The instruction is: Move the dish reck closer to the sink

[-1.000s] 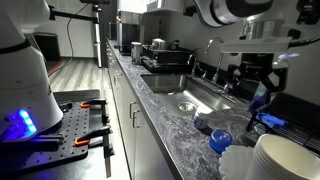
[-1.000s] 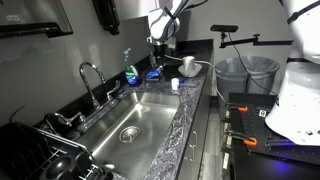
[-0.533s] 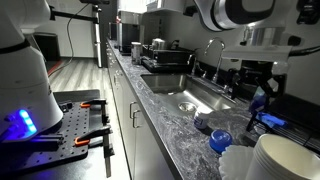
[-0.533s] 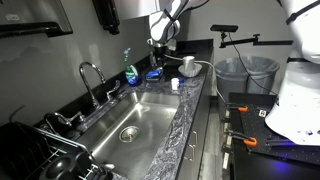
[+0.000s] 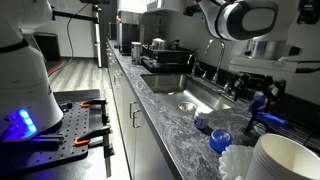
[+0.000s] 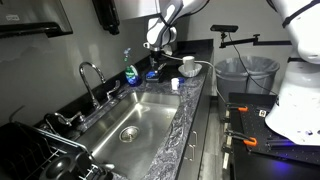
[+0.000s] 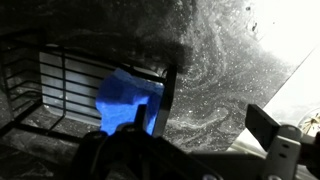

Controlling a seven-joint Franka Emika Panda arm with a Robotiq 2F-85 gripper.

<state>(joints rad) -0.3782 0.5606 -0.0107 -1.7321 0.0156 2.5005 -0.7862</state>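
Note:
The dish reck (image 7: 95, 85) is a low black wire rack with a blue cloth in it, at the left of the wrist view on the grey marbled counter. It also shows in both exterior views (image 6: 157, 74) (image 5: 262, 103), at the counter end past the sink (image 6: 135, 115) (image 5: 195, 95). My gripper (image 7: 200, 125) hangs just above the rack's near edge, open and empty. One finger (image 7: 262, 125) is over bare counter and the other is over the blue cloth. The gripper also shows in both exterior views (image 6: 158, 50) (image 5: 262, 85).
A curved chrome faucet (image 6: 90, 75) and a blue soap bottle (image 6: 130, 72) stand behind the basin. A white cup (image 6: 188, 65) sits beside the rack. A dark stand with metal pots (image 5: 160, 52) is beyond the sink's other end. White paper cups (image 5: 285, 160) are stacked in front.
The wrist and gripper have shifted a little and turned over the rack. The rack has not moved.

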